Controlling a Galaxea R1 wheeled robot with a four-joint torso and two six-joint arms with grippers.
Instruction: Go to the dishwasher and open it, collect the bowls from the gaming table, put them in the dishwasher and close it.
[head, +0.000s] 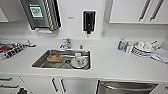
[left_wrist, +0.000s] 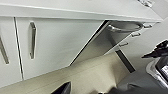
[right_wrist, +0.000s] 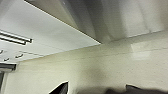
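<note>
Dishwasher (head: 126, 88) sits under the white worktop (head: 112, 62), at the lower right of the head view, its brushed-steel front topped by a horizontal bar handle; the door looks shut, flush with the cabinet line. In the left wrist view the same steel door (left_wrist: 100, 45) is in line with the white cabinet doors (left_wrist: 55, 42) beside it, its bar handle (left_wrist: 125, 27) catching the light. The right wrist view looks along the steel front (right_wrist: 105, 17) and down to the pale floor (right_wrist: 100, 67).

A steel sink (head: 40, 63) is let into the worktop – in it lie a shallow dish with something orange-brown (head: 54, 57) and a white mug on a plate (head: 78, 60). A tap (head: 66, 43) stands behind the basin. On the wall hang a paper-towel dispenser (head: 41, 13) and a dark soap dispenser (head: 89, 21). To the right, on the worktop, a stack of white dishes (head: 142, 48) stands near a small bottle (head: 121, 44); at the far left is a tray of mixed items (head: 11, 48), too blurred to name.

A dark part of the left tool (left_wrist: 62, 89) shows at the edge of its wrist view, and likewise the right tool (right_wrist: 60, 89) – whether either is open or closed I cannot tell.
</note>
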